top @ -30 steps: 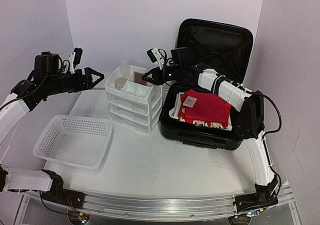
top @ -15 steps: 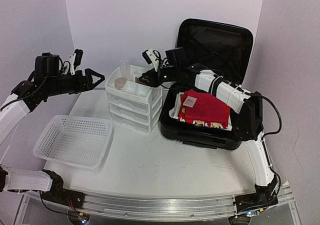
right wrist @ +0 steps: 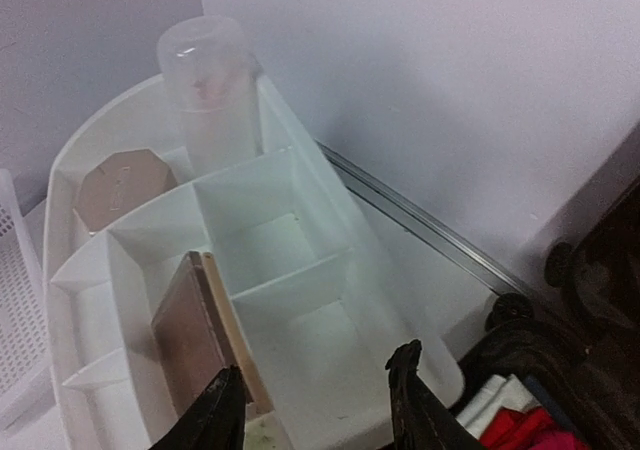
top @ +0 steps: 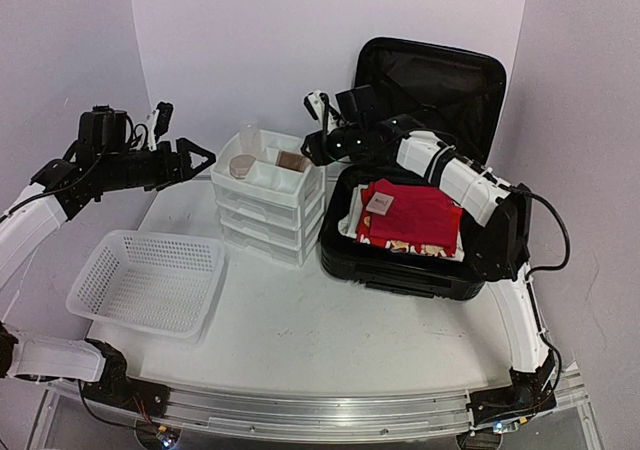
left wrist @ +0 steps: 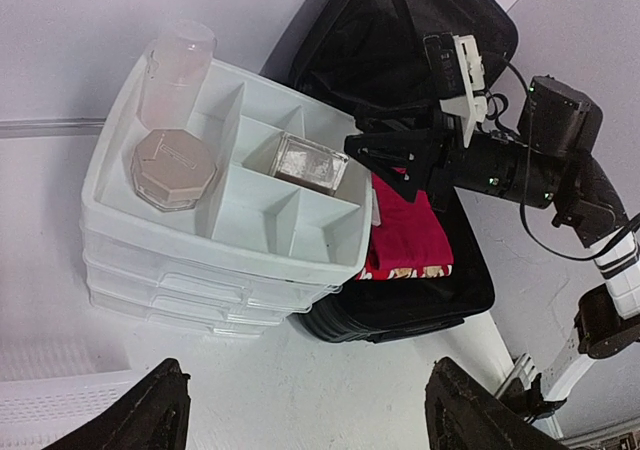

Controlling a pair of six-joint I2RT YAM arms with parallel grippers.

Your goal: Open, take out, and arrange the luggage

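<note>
Top external view: the luggage sits open at far right, lid leaning back so its red clothes are reachable; right gripper, half parted and empty, hovers over the drawer unit; left gripper gapes empty, held aside at left

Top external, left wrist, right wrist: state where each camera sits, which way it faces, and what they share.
Top external: above and behind the bases, looking down at drawer unit, luggage and both arms.
Left wrist: on the left arm, facing across the drawer unit toward the luggage; left gripper at the bottom corners.
Right wrist: looking down into the unit's tray; right gripper at bottom.
Shared: the brown box in the tray.
</note>
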